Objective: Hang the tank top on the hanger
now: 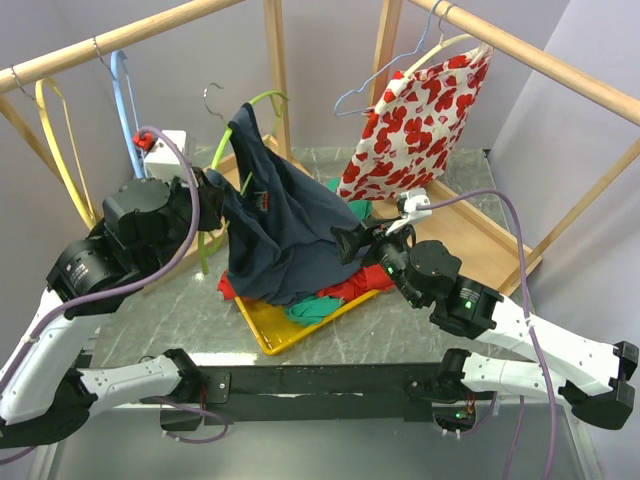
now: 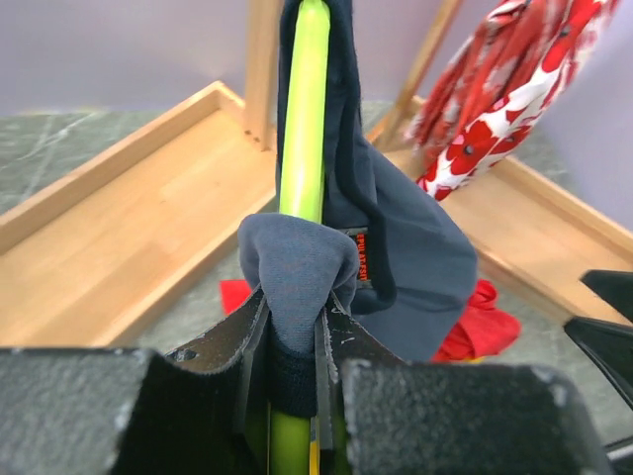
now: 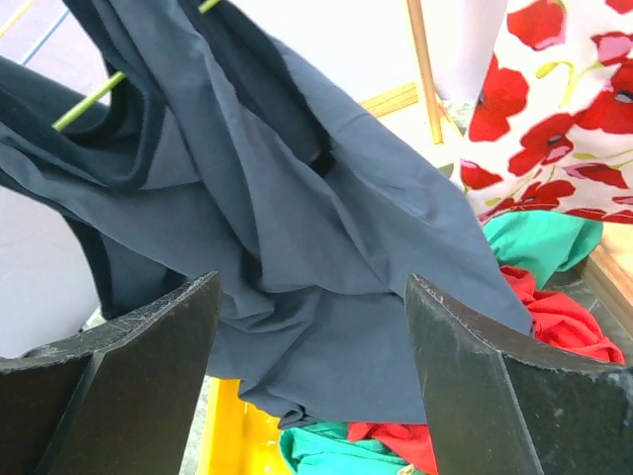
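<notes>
- Tank top point(image 1: 285, 225) hangs lifted above the yellow tray point(image 1: 262, 338), with both shoulders draped over the hanger point(image 1: 223, 148) and the rest sagging down.
- Hanger is held tilted, off the desk point(image 1: 180, 300). Both of its arms look dressed, so the dressing seems done.
- Left end effector point(image 2: 297, 332) is clamped on the hanger, with a fold of fabric pinched in.
- Right end effector point(image 3: 312, 307) has its jaws apart, facing the loose cloth. Next the left one likely lifts the dressed hanger up to the rail.
</notes>
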You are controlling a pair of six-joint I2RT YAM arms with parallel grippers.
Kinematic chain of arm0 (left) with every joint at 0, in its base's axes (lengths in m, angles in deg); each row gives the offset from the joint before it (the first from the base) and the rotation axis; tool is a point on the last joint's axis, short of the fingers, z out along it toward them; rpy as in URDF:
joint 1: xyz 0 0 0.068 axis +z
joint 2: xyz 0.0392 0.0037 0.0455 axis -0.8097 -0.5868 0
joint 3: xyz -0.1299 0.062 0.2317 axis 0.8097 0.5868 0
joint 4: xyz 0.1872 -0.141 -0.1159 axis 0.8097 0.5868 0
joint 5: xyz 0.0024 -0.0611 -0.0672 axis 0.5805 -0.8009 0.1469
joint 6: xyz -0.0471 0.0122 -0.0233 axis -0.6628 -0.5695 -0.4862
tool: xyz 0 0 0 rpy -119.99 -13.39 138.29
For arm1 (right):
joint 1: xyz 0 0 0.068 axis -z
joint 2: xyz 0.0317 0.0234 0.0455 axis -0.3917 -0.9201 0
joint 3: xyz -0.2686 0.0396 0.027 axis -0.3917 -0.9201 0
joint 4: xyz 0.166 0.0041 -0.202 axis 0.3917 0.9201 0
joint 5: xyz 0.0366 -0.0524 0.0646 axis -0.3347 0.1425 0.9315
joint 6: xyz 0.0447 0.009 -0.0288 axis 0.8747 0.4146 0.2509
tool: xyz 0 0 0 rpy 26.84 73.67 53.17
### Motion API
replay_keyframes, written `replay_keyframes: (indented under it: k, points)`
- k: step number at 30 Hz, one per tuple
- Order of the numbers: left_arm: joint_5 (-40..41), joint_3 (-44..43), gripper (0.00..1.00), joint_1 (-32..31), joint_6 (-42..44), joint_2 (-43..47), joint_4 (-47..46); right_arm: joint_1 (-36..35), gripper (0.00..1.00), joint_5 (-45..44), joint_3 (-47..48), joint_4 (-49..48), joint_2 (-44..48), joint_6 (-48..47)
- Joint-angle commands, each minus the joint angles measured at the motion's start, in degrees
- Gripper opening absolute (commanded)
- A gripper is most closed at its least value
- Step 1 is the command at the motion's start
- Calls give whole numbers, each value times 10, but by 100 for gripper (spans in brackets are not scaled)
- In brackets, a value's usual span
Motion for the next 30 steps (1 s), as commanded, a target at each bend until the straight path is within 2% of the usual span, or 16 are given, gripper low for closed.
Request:
replay_keyframes:
  k: [1,3,8,11,18,23,30]
  points:
    - [34,-65,1,15,22,-31,6,0,82,0,30,-10,-7,-4]
    - [7,-98,1,54,32,-52,7,0,82,4,38,-8,-11,-4]
    - [-137,-158,1,183,40,-123,-3,-1,82,6,49,0,-16,-6]
    - [-183,-189,1,224,34,-162,-13,-1,82,4,54,10,-13,-6]
    - [-227,-281,1,274,35,-229,-21,0,82,-1,59,26,0,-7]
    - [-226,-381,1,280,44,-282,1,-1,82,-1,63,31,4,-9]
    - [-218,-436,1,283,54,-317,4,0,82,2,70,32,7,-13]
